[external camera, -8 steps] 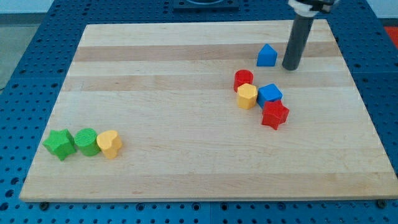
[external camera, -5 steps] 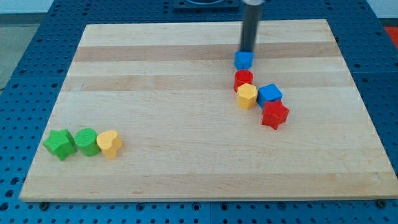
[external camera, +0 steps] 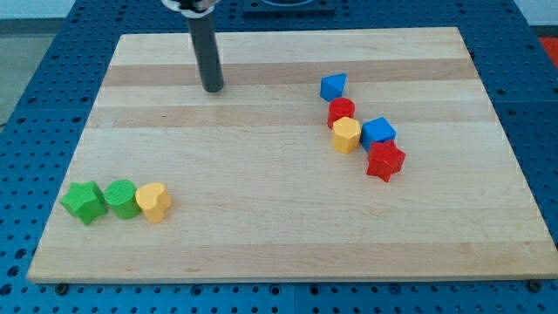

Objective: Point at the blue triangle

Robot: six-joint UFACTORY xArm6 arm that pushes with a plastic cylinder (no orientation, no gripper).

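The blue triangle (external camera: 332, 86) lies on the wooden board (external camera: 261, 218) right of centre near the view's top, just above a red cylinder (external camera: 342, 112). My tip (external camera: 213, 89) rests on the board well to the left of the blue triangle, apart from every block. The rod rises straight up out of the view's top.
Below the red cylinder sit a yellow hexagon block (external camera: 346, 135), a blue cube (external camera: 378, 132) and a red star block (external camera: 385, 160). At the lower left stand a green star block (external camera: 84, 201), a green cylinder (external camera: 121, 198) and a yellow heart block (external camera: 154, 201).
My tip swept from right of the blue triangle across to far left of it. The blue triangle was pushed left and down, ending beside the red cylinder.
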